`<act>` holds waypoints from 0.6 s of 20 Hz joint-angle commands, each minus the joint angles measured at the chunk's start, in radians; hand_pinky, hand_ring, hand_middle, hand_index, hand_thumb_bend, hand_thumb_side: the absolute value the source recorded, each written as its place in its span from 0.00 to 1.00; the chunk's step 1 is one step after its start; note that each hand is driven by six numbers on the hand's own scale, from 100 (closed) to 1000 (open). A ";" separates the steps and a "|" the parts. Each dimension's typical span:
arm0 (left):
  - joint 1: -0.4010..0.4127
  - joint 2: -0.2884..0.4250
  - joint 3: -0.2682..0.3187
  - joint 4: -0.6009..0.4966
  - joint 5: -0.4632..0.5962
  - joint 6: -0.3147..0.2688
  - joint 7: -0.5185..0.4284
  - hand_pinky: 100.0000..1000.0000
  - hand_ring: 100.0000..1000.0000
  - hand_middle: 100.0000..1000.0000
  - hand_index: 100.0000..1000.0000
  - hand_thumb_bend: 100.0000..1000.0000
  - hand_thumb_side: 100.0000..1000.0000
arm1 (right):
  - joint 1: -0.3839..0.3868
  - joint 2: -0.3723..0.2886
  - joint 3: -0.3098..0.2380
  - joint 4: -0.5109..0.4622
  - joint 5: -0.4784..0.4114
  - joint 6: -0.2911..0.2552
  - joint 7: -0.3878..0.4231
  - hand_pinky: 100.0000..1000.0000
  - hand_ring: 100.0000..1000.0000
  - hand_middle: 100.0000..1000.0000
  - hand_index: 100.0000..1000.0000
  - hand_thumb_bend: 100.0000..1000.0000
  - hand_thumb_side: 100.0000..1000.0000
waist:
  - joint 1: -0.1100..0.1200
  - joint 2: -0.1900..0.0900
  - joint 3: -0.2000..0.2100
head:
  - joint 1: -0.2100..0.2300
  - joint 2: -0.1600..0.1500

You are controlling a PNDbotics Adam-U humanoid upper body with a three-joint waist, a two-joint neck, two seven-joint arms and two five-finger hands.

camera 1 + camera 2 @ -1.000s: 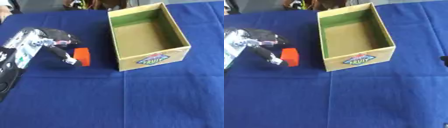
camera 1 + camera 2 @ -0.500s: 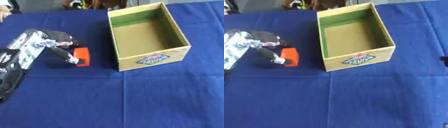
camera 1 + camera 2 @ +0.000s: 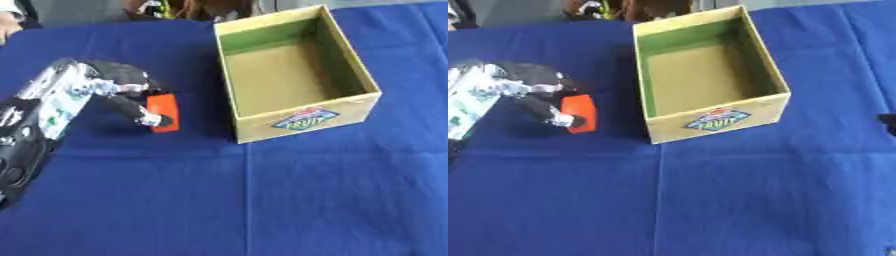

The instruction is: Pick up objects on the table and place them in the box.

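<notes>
An orange block (image 3: 163,112) lies on the blue cloth just left of the cardboard box (image 3: 304,122). My left hand (image 3: 122,92) comes in from the lower left. Its fingers curl over the block's top and its thumb (image 3: 149,119) presses the block's near end, so it is shut on the block. I cannot tell whether the block is off the cloth. The box is open at the top, shows nothing inside, and has a fruit label on its near wall. Only a dark sliver of my right hand (image 3: 888,120) shows at the right edge.
The blue cloth (image 3: 262,200) covers the whole table, with a broad bare stretch in front of the box. Dark clutter and a person's sleeve (image 3: 10,7) line the far edge.
The left hand's fingers and thumb have drawn in a little tighter round the orange block. The block and the box stay where they were.
</notes>
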 commanded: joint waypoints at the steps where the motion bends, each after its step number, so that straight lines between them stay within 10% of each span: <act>1: -0.005 0.016 -0.010 0.002 -0.024 -0.123 -0.120 0.62 0.72 0.69 1.00 0.49 0.93 | -0.007 -0.004 0.001 -0.015 0.005 0.001 -0.003 0.80 0.95 0.60 0.93 0.00 0.97 | -0.003 -0.015 -0.001 | 0.000 -0.009; 7: -0.009 0.012 -0.005 -0.016 -0.037 -0.133 -0.114 0.55 0.64 0.58 0.95 0.39 0.84 | -0.005 -0.002 0.002 -0.015 0.003 0.002 -0.002 0.80 0.95 0.60 0.93 0.00 0.97 | -0.004 -0.016 -0.001 | -0.001 -0.012; 12: -0.006 0.018 0.000 -0.045 -0.054 -0.117 -0.057 0.39 0.52 0.47 0.87 0.28 0.56 | -0.005 -0.002 0.000 -0.015 0.003 0.002 -0.006 0.80 0.95 0.60 0.92 0.00 0.97 | -0.004 -0.016 -0.002 | -0.003 -0.011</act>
